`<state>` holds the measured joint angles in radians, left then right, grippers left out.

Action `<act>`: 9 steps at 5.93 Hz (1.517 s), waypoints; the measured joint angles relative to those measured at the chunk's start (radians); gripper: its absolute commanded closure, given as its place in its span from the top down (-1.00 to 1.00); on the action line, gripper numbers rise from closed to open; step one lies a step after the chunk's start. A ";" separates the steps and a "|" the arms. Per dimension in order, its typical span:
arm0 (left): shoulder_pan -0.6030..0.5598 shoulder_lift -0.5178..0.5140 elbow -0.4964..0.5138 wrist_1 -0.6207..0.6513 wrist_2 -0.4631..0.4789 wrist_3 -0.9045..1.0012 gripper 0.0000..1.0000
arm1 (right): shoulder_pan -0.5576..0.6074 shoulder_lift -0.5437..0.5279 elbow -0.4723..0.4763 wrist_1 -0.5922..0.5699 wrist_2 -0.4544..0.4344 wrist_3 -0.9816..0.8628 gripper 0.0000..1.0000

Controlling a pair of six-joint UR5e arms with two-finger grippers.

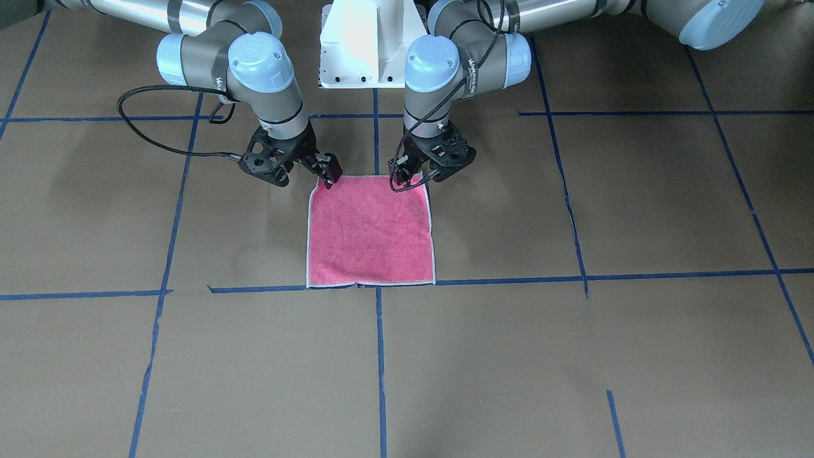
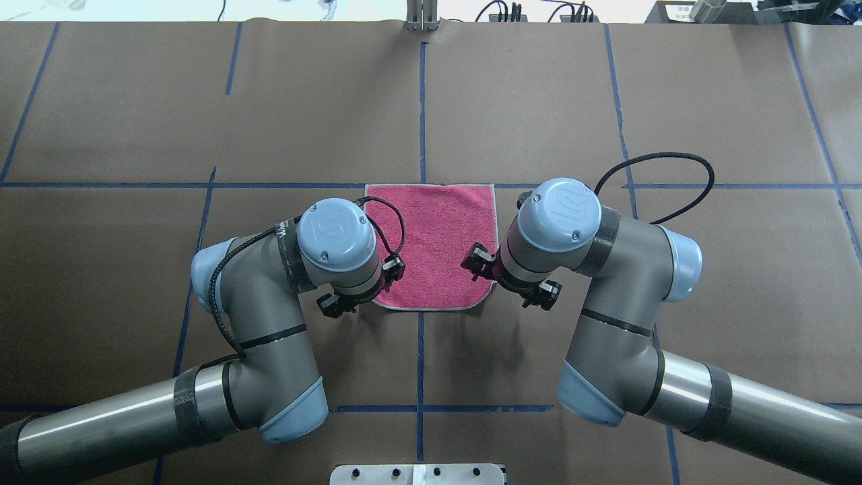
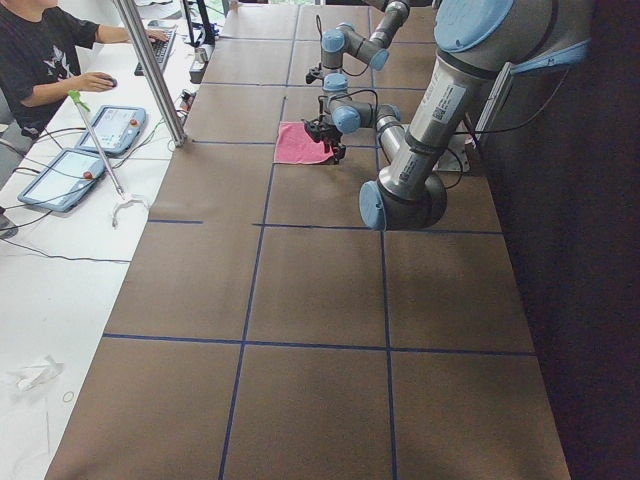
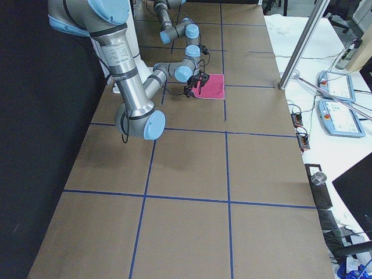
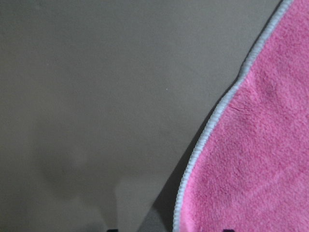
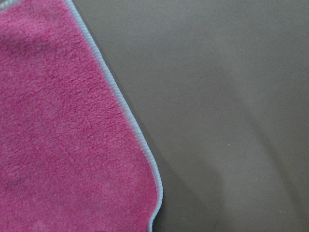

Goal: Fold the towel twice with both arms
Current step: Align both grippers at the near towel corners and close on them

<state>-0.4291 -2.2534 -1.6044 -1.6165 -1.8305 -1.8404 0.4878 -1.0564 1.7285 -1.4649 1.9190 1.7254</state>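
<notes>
The towel (image 1: 371, 232) lies flat and pink face up in the middle of the brown table, with a whitish border all round; it also shows in the overhead view (image 2: 431, 236). My right gripper (image 1: 305, 176) hovers at the towel's near corner on the robot's right, jaws apart and empty. My left gripper (image 1: 420, 175) hovers at the other near corner, jaws apart and empty. The left wrist view shows the towel's rounded corner (image 5: 251, 159) below, and the right wrist view shows the opposite corner (image 6: 63, 135). The grey face is hidden.
Blue tape lines (image 1: 380, 356) cross the brown paper table. The white pedestal base (image 1: 369, 44) stands behind the towel. An operator (image 3: 40, 50), tablets (image 3: 120, 125) and a metal pole (image 3: 150, 70) stand along the far side table.
</notes>
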 measured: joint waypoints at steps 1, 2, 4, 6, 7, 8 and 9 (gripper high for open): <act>0.000 0.000 0.001 0.000 0.000 0.000 -0.10 | 0.000 0.000 0.000 0.000 0.000 0.000 1.00; 0.000 0.000 0.001 -0.004 0.000 0.000 -0.34 | 0.000 0.000 0.000 0.000 0.000 0.000 1.00; 0.000 0.000 0.001 -0.019 0.000 0.000 -0.67 | 0.000 0.001 0.000 0.000 -0.001 0.000 1.00; 0.001 0.000 0.001 -0.023 0.000 0.001 -0.85 | 0.000 0.000 0.001 -0.001 -0.001 0.000 1.00; 0.001 0.000 0.001 -0.023 0.000 0.001 -0.86 | -0.001 0.000 0.002 -0.001 -0.001 0.000 1.00; 0.001 0.000 0.001 -0.022 0.000 0.001 -0.86 | 0.000 0.000 0.002 -0.001 -0.001 0.000 1.00; 0.000 0.000 0.001 -0.022 0.000 0.001 -0.86 | -0.004 -0.002 -0.002 -0.001 -0.001 0.001 1.00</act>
<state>-0.4291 -2.2534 -1.6030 -1.6384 -1.8300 -1.8393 0.4834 -1.0582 1.7268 -1.4661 1.9175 1.7262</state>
